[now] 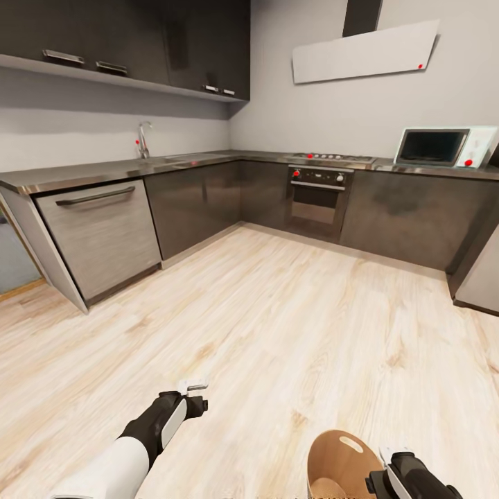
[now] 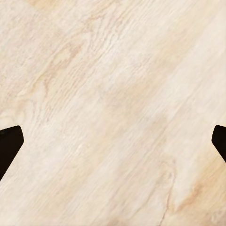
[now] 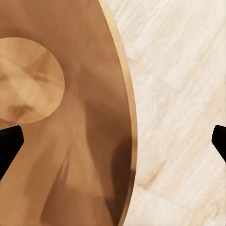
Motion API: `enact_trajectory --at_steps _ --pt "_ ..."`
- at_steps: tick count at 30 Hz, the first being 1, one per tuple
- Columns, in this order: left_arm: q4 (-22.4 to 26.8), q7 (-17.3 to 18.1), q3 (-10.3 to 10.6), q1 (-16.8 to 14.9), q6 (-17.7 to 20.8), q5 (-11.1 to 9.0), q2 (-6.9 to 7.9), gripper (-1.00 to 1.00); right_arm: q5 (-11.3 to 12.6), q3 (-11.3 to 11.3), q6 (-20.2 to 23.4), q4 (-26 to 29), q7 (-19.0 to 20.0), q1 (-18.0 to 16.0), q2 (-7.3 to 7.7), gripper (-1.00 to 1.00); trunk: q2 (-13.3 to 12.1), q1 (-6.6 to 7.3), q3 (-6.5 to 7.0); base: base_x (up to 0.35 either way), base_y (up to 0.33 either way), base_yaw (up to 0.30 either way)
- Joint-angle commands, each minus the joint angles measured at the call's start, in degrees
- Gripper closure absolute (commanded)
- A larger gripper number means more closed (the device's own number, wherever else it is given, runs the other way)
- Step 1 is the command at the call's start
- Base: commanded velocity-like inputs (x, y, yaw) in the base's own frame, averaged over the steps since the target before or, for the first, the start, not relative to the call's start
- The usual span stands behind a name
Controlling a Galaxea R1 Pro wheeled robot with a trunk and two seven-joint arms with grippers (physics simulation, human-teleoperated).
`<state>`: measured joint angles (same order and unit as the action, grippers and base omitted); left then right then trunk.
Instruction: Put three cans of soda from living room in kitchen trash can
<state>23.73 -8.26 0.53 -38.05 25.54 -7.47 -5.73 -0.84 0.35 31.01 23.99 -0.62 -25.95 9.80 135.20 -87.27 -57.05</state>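
Down on the wooden floor (image 1: 291, 319), the bin (image 1: 337, 457) stands beside the right gripper (image 3: 113, 141); both it and the left gripper (image 2: 113, 141) have fingers spread wide, holding nothing.

There was one tash can (image 1: 337, 463), one oven (image 1: 317, 201), one microwave (image 1: 443, 147), one hood (image 1: 365, 51), one faucet (image 1: 143, 139), one dishwasher (image 1: 102, 235) and two grippers: left gripper (image 1: 193, 389), right gripper (image 1: 392, 463).

Even, soft light fills the kitchen, with no hard shadows on the pale wood floor (image 1: 298, 326). The steel counter (image 1: 104, 170) carries a dull sheen. Straight edges stay straight toward the head view's borders. Both wrist views look slightly blurred; the bin's inside (image 3: 70, 141) shows several shadows, some of them dark.
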Motion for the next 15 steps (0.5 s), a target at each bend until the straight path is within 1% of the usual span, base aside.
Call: enact_trajectory --at_steps 1,2,15 --pt "0.0 0.0 0.0 0.0 -0.02 0.0 -0.03 -1.0 0.0 0.0 -0.01 0.0 0.0 0.01 0.02 -1.0 0.42 -0.23 -0.18 0.0 0.0 0.0" --pt "0.0 0.0 0.0 0.0 -0.03 0.0 -0.04 -1.0 0.01 0.0 -0.01 0.0 0.0 -0.01 0.02 -1.0 0.82 -0.44 -0.36 0.0 0.0 0.0" --pt "0.0 0.0 0.01 0.0 -0.05 0.0 -0.07 -1.0 -0.03 0.0 -0.08 -0.34 0.0 -0.02 0.04 -1.0 0.82 -0.44 -0.36 0.0 0.0 0.0"
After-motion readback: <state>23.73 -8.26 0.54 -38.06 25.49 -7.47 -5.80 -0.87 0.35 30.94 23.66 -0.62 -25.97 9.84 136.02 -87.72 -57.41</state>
